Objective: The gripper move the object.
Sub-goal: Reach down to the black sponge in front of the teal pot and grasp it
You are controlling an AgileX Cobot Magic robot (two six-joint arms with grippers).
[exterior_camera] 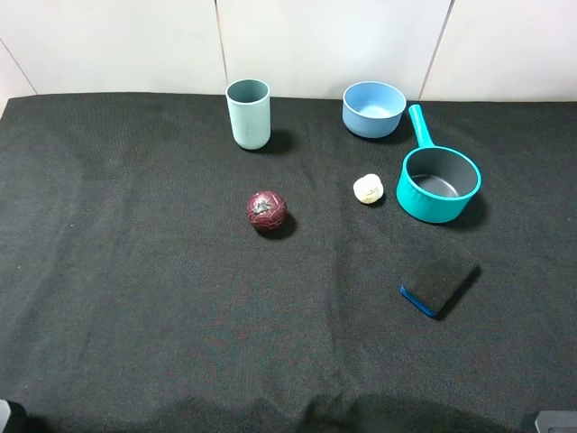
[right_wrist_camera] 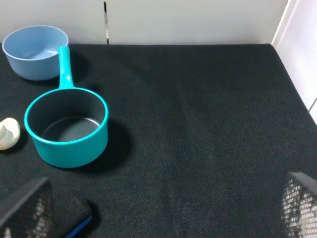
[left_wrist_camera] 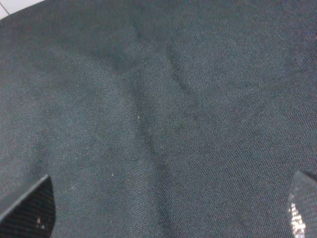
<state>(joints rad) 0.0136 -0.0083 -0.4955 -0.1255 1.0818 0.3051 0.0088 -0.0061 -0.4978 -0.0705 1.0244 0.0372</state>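
Note:
The object (exterior_camera: 439, 281), a flat block with a black top over a blue base, lies on the black cloth right of centre, in front of the teal saucepan (exterior_camera: 438, 183). In the right wrist view a corner of the object (right_wrist_camera: 75, 218) shows beside one finger (right_wrist_camera: 27, 210). My right gripper (right_wrist_camera: 163, 210) is open and hangs apart from the object, with nothing between its fingers. My left gripper (left_wrist_camera: 166, 213) is open too, over bare cloth. In the exterior high view both grippers sit off the table's near edge, almost out of the picture.
A dark red ball (exterior_camera: 267, 210) sits mid-table, with a small cream lump (exterior_camera: 368, 188) next to the saucepan. At the back stand a teal cup (exterior_camera: 248, 113) and a blue bowl (exterior_camera: 373, 108). A white wall runs behind the table.

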